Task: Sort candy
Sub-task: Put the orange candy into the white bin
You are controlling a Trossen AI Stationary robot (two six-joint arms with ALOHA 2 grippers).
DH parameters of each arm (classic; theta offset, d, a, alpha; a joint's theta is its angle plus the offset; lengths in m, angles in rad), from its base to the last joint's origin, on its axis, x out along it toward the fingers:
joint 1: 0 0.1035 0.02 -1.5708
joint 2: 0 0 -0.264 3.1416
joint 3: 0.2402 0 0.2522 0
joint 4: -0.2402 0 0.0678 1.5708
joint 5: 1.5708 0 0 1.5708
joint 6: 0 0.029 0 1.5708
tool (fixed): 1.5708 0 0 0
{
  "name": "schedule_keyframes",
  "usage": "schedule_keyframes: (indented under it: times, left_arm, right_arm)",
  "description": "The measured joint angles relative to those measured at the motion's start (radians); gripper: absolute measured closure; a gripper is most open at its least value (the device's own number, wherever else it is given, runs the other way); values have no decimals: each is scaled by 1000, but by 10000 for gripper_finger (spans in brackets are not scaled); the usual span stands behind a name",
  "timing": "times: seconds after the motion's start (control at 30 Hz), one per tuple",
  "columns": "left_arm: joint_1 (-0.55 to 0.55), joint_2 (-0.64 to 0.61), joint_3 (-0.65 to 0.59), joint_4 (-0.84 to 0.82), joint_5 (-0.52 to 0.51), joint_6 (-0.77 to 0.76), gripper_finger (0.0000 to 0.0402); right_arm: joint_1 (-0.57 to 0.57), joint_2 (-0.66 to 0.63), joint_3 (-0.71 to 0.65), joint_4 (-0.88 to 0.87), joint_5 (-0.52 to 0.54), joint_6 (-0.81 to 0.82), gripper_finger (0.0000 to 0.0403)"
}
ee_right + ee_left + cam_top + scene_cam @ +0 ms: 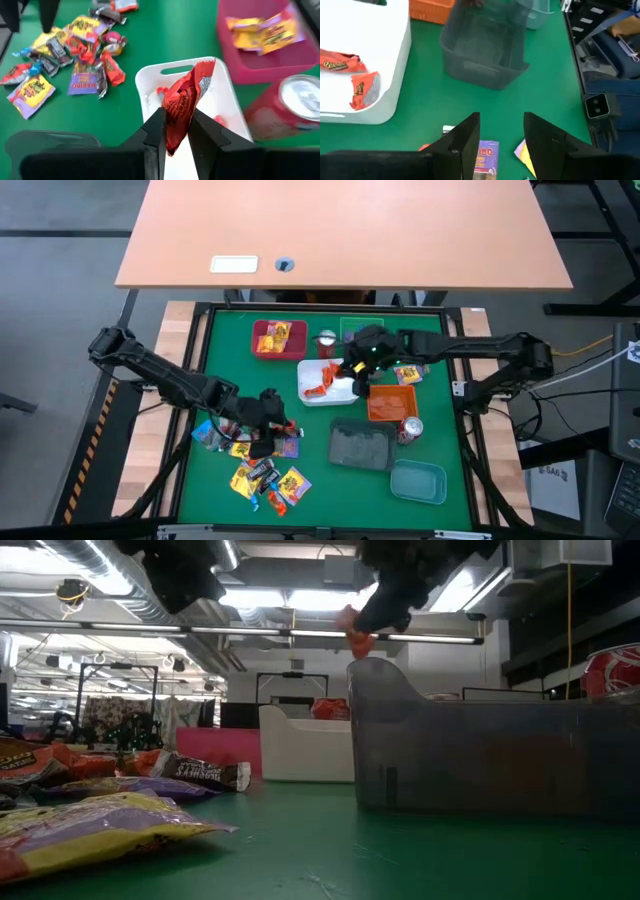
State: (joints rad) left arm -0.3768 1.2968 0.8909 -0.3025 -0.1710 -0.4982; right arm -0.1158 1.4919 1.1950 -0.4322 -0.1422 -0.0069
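The candy lies in a loose pile [258,465] on the green mat at the near left, also seen in the right wrist view [75,50]. My left gripper [270,418] hovers open just over the pile's far edge, with a purple sweet [485,156] and a yellow one [522,152] below its fingers [465,137]. My right gripper [355,375] hangs over the white tray [312,392], shut on an orange-red wrapped candy [185,97]. The white tray holds more orange sweets [355,80]. My right gripper [176,122] pinches the orange-red candy between its two fingers at the wrapper's lower part [175,132]. Most of the wrapper sticks out past the fingertips. The fingers slant down from the table's right side. The candy [356,638] is lifted clear above the white tray [150,77].
A pink tray [262,352] with yellow sweets stands at the far left and an orange tray [390,412] right of the white one. A grey tray [362,446] and a teal tray [418,482] stand nearer. Soda cans stand at the far middle [326,340] and beside the grey tray [411,430].
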Motion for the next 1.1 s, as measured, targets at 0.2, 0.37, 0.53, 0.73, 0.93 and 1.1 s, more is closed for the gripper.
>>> schedule_keyframes:
  times: [0.2, 0.37, 0.53, 0.73, 0.93, 1.1]
  left_arm:
    - [-51, 0, 0, -3, -13, -3, 261]
    - [-72, 0, 0, -3, -36, -25, 261]
    - [-89, 0, 0, -3, -35, -25, 261]
    - [-89, 0, 0, -3, -35, -25, 261]
    - [-89, 0, 0, 7, -35, -26, 261]
    - [-89, 1, 0, 14, -40, -19, 261]
  right_arm:
    - [20, 77, 0, 33, 0, -1, 334]
    - [17, 113, 0, 40, 0, -1, 334]
    - [17, 123, -1, 39, 0, -1, 333]
    - [17, 123, -1, 39, 0, -2, 333]
    - [17, 123, -1, 38, 0, -2, 320]
    - [18, 123, -1, 32, 2, -2, 254]
